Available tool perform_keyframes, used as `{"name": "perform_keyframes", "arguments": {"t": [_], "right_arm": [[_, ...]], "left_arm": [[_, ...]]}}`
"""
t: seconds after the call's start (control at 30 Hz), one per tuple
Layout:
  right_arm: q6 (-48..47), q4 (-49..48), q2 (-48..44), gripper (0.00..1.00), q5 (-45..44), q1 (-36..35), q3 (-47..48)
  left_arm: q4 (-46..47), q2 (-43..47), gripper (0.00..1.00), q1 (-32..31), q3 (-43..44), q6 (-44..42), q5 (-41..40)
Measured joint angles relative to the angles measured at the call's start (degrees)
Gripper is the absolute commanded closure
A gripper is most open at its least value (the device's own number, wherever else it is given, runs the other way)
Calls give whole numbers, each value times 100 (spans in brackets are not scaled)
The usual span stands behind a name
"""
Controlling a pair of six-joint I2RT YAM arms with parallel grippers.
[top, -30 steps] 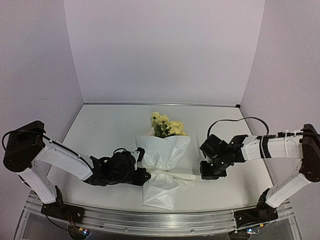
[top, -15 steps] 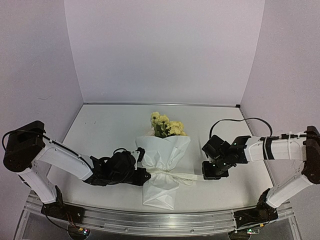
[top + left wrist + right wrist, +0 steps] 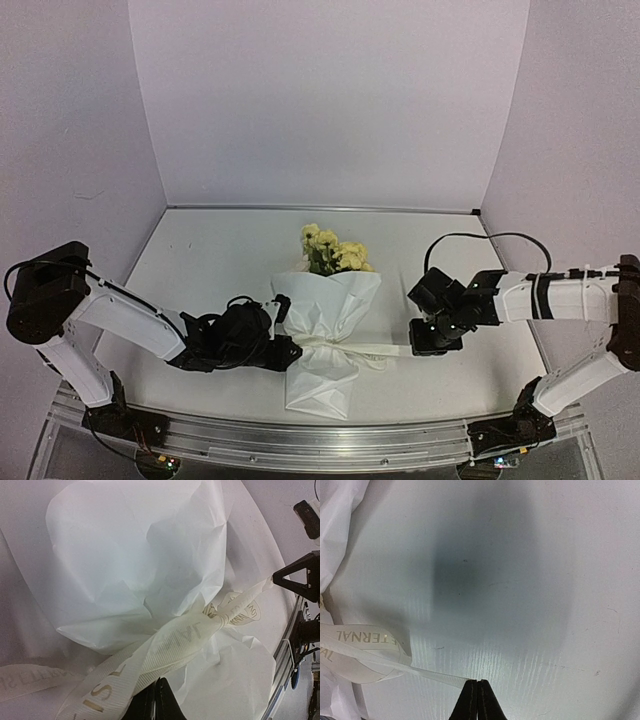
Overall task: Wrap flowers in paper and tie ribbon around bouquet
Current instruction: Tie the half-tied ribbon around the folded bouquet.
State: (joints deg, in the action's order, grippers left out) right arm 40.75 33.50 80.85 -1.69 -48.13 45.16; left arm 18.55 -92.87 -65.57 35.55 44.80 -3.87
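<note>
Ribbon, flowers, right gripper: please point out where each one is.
ribbon (image 3: pixel 172 637), left wrist view, on the middle of its printed strand.
flowers (image 3: pixel 335 252), top view, on the yellow blossoms.
right gripper (image 3: pixel 477 690), right wrist view, between its closed fingertips.

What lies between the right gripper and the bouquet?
Only the ribbon, running from the bouquet to the right gripper over bare table; clearest in the top view.

Plain white table (image 3: pixel 200 260), matte top with a few faint scuffs. The bouquet (image 3: pixel 325 335) lies flat on it near the front edge, flowers (image 3: pixel 335 252) pointing at the back wall. The ribbon (image 3: pixel 385 350) trails off to the right, maybe just grazing the tabletop, hard to tell.
</note>
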Motion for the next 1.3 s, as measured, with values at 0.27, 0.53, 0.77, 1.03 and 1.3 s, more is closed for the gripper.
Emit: {"name": "perform_keyframes", "arguments": {"t": [0.27,0.53,0.77,1.03,1.3], "right_arm": [[-75,69,-89,100,-46,61,-8],[-256,150,-89,77,81,61,65],[-568,213,-109,60,134,61,280],[-1012,247,-324,56,430,59,448],[-2132,-86,-356,56,1323,-537,522]], "left_arm": [[14,8,87,-1,0,-60,1],[218,521,41,-7,-7,-493,14],[162,1486,5,-12,0,-1028,-212],[-395,2538,6,226,-19,-942,-1238],[-987,2873,32,375,-322,-767,-1017]]}}
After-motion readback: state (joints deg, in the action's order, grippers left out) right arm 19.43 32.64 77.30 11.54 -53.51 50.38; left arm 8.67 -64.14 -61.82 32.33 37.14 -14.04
